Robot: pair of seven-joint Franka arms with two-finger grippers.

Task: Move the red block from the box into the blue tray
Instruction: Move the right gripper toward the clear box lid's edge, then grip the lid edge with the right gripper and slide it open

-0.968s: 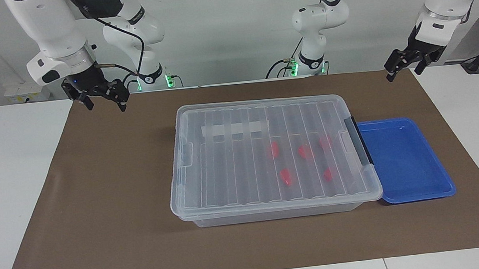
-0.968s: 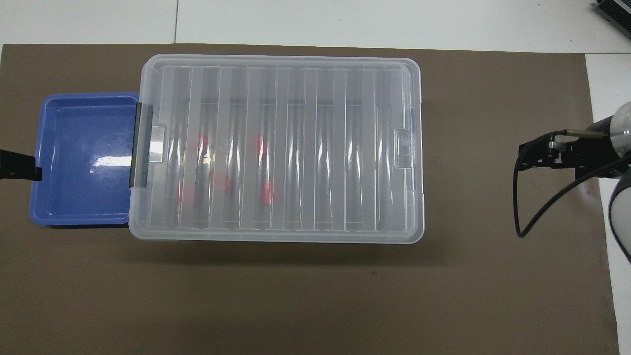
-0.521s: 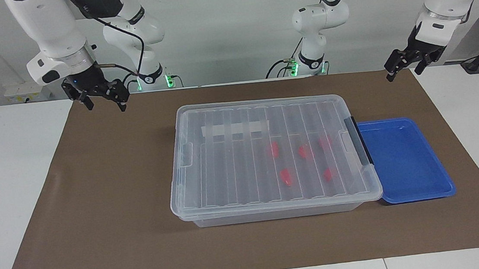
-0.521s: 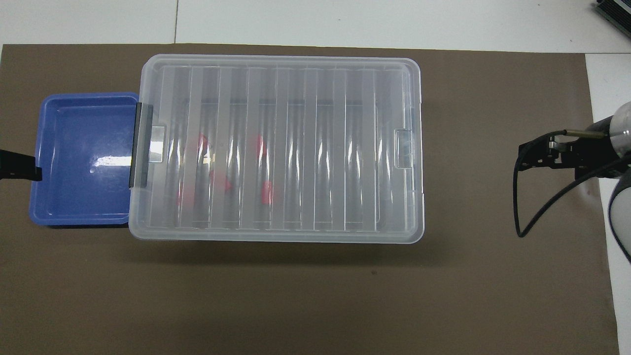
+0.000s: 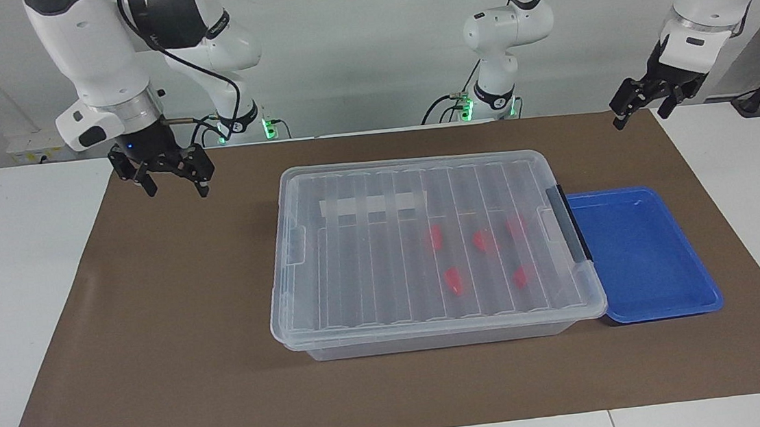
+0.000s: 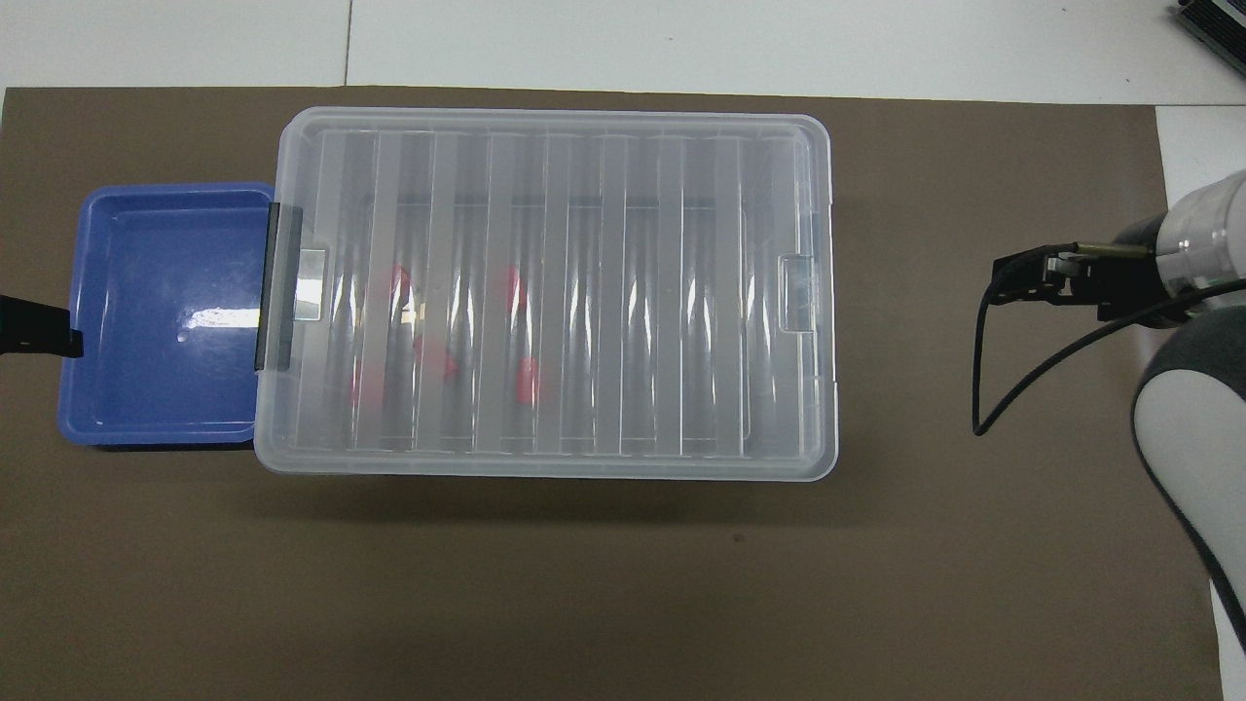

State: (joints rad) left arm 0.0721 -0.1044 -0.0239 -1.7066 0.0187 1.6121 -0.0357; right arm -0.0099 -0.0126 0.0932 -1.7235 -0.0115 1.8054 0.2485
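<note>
The box (image 5: 370, 255) is a clear bin with its ribbed lid on, standing mid-table; it also shows in the overhead view (image 6: 604, 292). Several red blocks lie inside it under the lid, toward the handle end, such as one red block (image 5: 453, 281) (image 6: 527, 380). The blue tray (image 5: 638, 253) (image 6: 165, 321) is empty and touches the box's dark grey handle (image 5: 567, 224) at the left arm's end of the table. My right gripper (image 5: 173, 185) (image 6: 1032, 277) is open and empty, in the air over the mat at the right arm's end. My left gripper (image 5: 640, 115) (image 6: 39, 331) is open and empty and waits.
A brown mat (image 5: 170, 328) covers the table under the box and the tray. White table surface (image 5: 15, 287) lies around the mat. A black cable (image 6: 983, 389) hangs from the right wrist.
My right gripper has moved a little toward the box and slightly down. The left arm, the box, the tray and the blocks have not moved.
</note>
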